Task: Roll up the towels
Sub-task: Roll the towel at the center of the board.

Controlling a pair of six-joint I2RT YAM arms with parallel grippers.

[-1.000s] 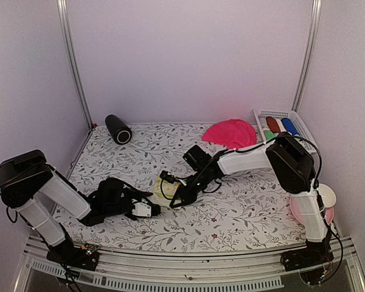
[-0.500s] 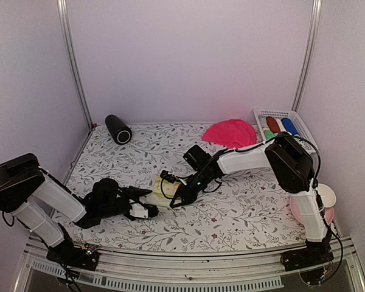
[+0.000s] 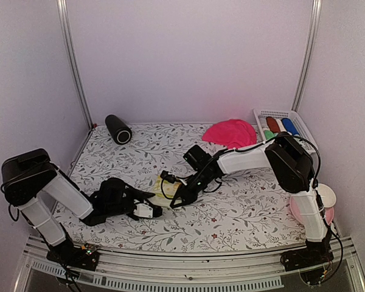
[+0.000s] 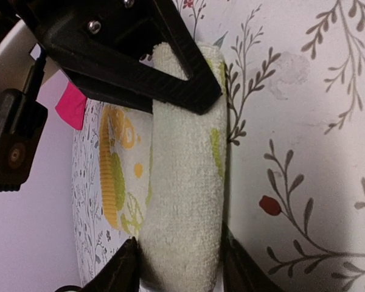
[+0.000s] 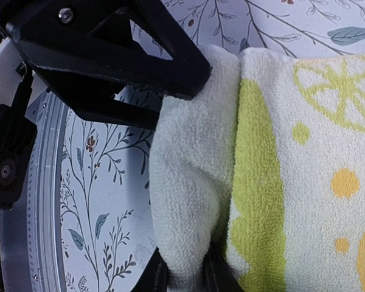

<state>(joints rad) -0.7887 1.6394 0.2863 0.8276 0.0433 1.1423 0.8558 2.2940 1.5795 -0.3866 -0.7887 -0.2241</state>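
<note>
A pale yellow towel [image 3: 160, 183] with a lemon print lies mid-table, its near edge rolled into a short thick roll [image 4: 184, 176]. My left gripper [image 4: 181, 263] has both fingers pressed against the sides of one end of that roll. My right gripper [image 5: 185, 275] pinches the roll's [image 5: 185, 182] other end, and the flat printed part [image 5: 310, 170] spreads beside it. In the top view the left gripper [image 3: 149, 210] and right gripper [image 3: 173, 199] meet low over the towel. A hot pink towel [image 3: 231, 132] lies bunched at the back.
A white basket [image 3: 259, 114] at the back right holds red, blue and green rolled towels. A black cylinder [image 3: 117, 128] lies at the back left. A pink plate [image 3: 299, 213] with a white bowl sits at the right edge by the right arm's base.
The left arm has stayed at the towel, shifting only slightly. The right arm and its grip have not moved.
</note>
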